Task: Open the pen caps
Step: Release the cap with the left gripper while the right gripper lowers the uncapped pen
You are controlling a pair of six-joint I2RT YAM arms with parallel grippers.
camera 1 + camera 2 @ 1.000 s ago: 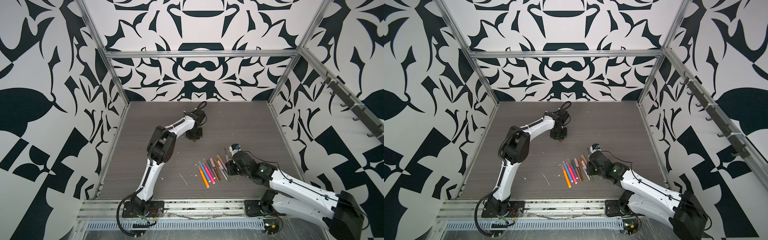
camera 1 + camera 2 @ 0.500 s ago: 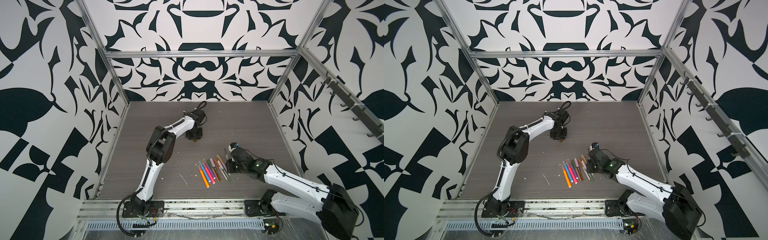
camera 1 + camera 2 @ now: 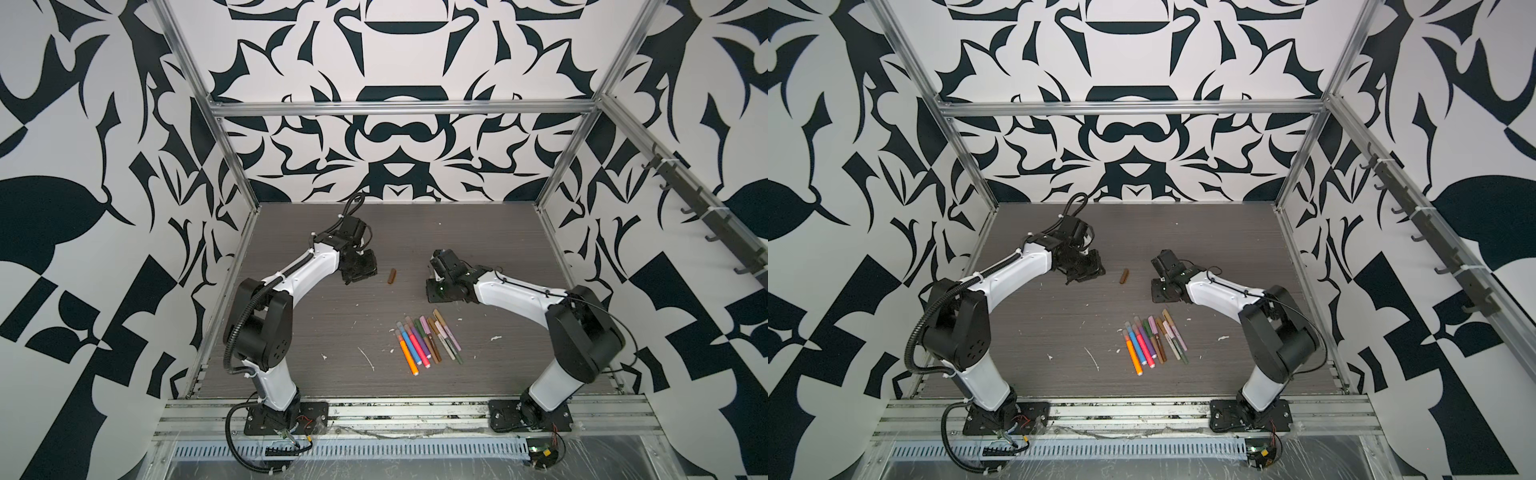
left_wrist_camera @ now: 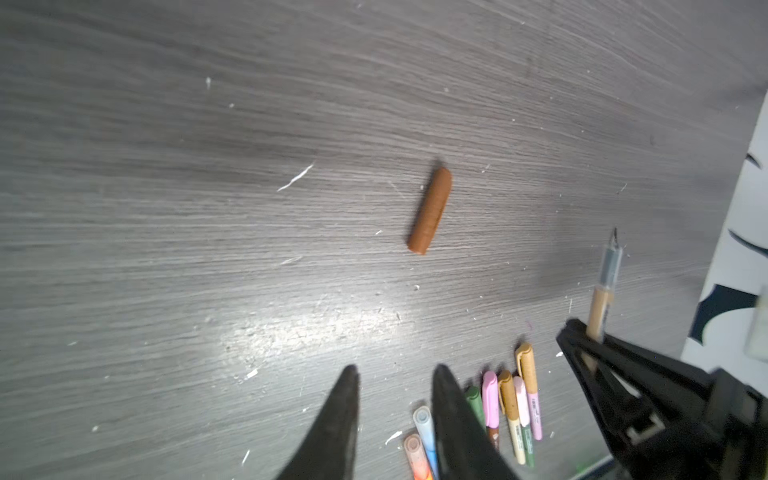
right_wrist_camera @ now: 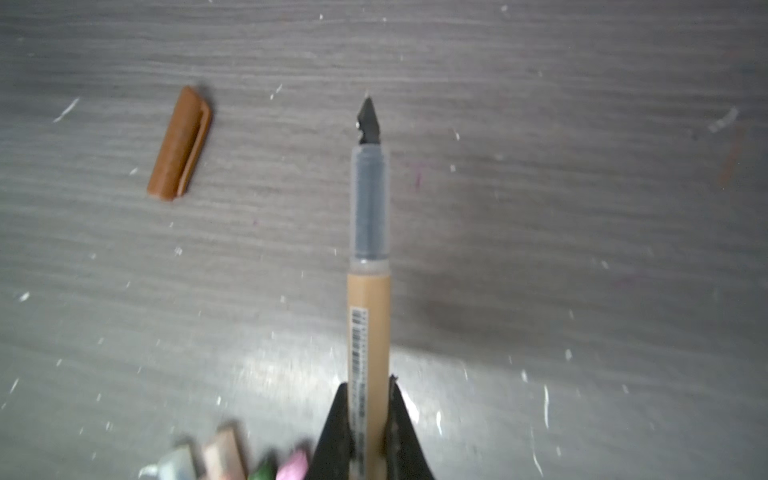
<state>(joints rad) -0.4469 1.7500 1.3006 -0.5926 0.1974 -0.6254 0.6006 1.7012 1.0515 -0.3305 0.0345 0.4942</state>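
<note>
The brown cap [image 3: 392, 276] lies flat on the worktop [image 3: 340, 299]. Right of the cap, the right fingers [image 5: 332, 428] clamp a tan pen [image 5: 369, 316], its tip bare. Left of the cap, the left fingers [image 4: 340, 411] stand apart, empty. Capped pens [image 3: 428, 338] lie in a row in front of the cap.

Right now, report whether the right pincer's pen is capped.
Uncapped: the tan pen in the right pincer shows its bare dark tip, and a brown cap lies apart on the table.
</note>
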